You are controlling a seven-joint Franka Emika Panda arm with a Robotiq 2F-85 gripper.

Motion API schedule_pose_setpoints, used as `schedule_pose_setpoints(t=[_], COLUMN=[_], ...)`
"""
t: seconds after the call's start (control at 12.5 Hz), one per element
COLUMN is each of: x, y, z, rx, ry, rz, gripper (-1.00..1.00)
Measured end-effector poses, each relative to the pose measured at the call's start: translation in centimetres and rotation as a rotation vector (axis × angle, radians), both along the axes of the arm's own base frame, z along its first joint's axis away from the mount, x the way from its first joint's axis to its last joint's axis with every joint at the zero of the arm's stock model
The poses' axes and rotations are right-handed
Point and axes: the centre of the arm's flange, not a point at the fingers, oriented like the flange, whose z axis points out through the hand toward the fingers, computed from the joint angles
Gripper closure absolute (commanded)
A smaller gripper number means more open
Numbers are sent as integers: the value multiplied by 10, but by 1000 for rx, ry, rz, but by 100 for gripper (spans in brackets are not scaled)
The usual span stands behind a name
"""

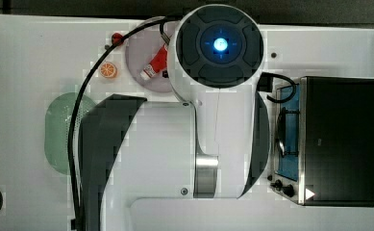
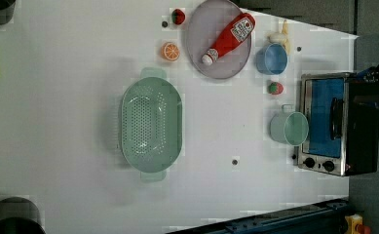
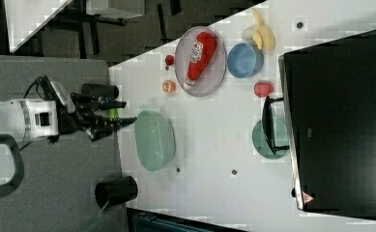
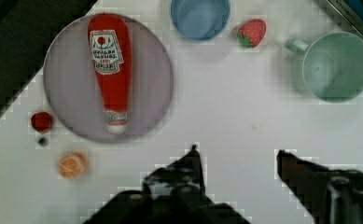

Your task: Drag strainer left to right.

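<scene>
The strainer [image 2: 151, 124] is a pale mint-green oval colander with a perforated base and tab handles, lying upright on the white table. In the top view, part of the strainer [image 1: 59, 132] shows at the left, beside the arm. In the right view my gripper [image 3: 130, 111] hangs to the left of the strainer [image 3: 154, 140], high up and apart from it. In the wrist view the gripper [image 4: 237, 156] is open, with only bare table between its two dark fingers [image 4: 193, 161].
A grey plate [image 2: 197, 34] carries a red ketchup bottle [image 2: 226, 39]. Near it are an orange slice [image 2: 170, 51], a blue bowl [image 2: 272, 58], a strawberry [image 2: 274, 87] and a mint mug [image 2: 292, 127]. A toaster oven [image 2: 335, 124] stands at the left view's right.
</scene>
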Motion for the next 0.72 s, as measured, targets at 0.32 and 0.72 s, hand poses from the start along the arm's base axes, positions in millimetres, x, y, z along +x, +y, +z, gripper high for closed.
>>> schedule_pose_setpoints(t=[0.32,0.72], x=[-134,-139], y=[-16,51], z=[51,130], rx=[-14,-27], ry=[155,-113], rz=[-21,82], gripper=[-100,-100])
